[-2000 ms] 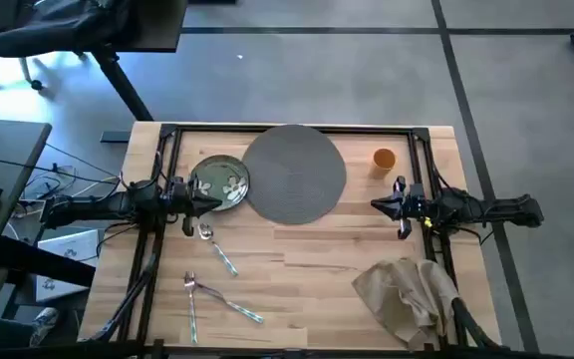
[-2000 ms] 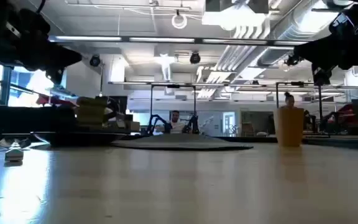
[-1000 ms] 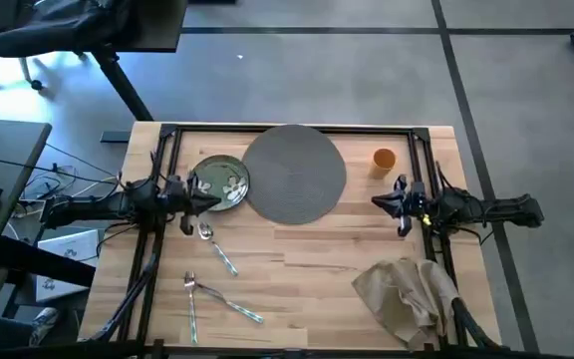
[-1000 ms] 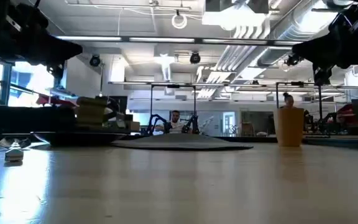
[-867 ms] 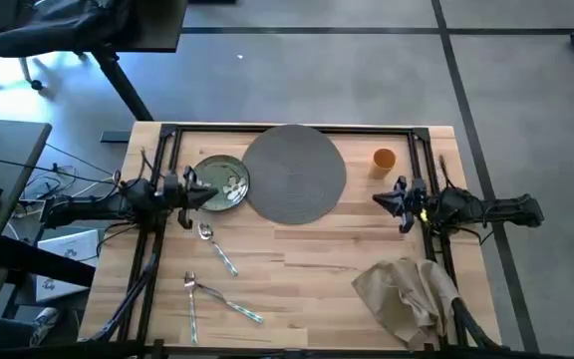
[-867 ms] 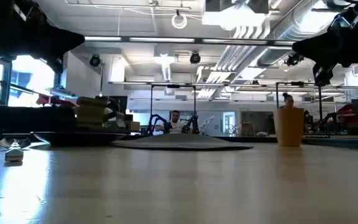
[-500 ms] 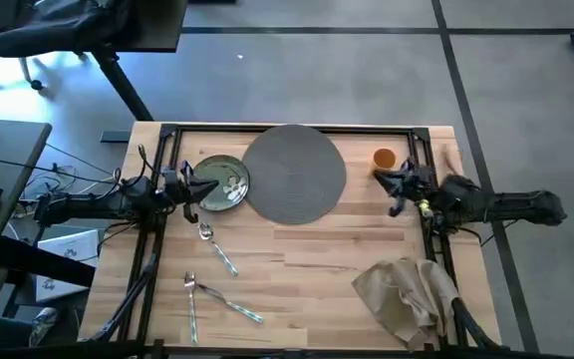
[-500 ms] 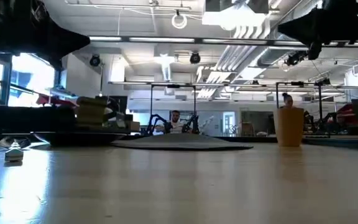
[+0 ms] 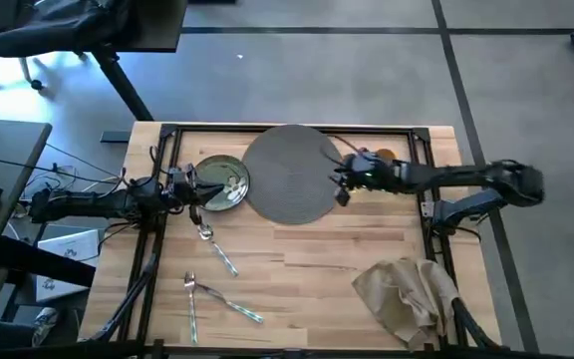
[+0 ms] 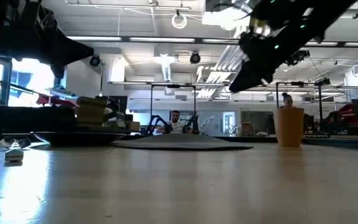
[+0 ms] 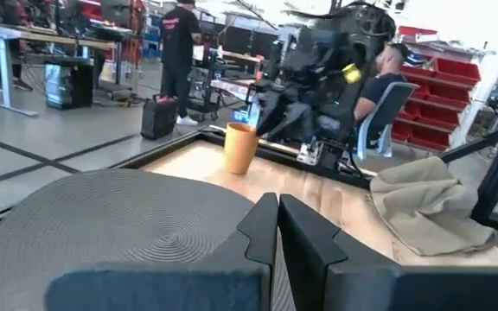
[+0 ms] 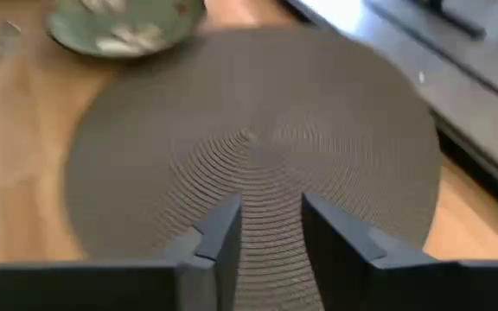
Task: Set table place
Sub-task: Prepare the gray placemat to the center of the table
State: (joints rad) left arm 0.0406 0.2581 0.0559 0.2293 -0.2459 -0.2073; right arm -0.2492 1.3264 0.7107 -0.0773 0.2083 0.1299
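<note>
1. Right gripper (image 9: pixel 339 181) reaches in over the right edge of the woven mat (image 9: pixel 295 174). In its wrist view the fingers (image 12: pixel 223 231) are parted a little with nothing between them, pointing at the weave.
2. Left gripper (image 9: pixel 195 193) sits at the left rim of the green plate (image 9: pixel 220 182). Its fingers (image 11: pixel 261 229) are pressed almost together and hold nothing.
3. The mat lies flat at the far middle of the table (image 9: pixel 307 249), with the plate just beside it on the left. It looks thin, light and floppy, so I'd pinch the edge and drag rather than lift.
4. The plate looks hard, glazed and breakable; grip the raised rim, and expect it to be slippery.
5. The orange cup (image 10: pixel 289 126) stands upright far right, behind the right arm. It looks light and easy to tip, so clasp the wall low.
6. The napkin (image 9: pixel 407 291) is heaped near right, soft; gather a fold.
7. The cutlery (image 9: pixel 217 287) lies scattered near left, thin and flat on the wood; the pale handles are the likeliest hold.
</note>
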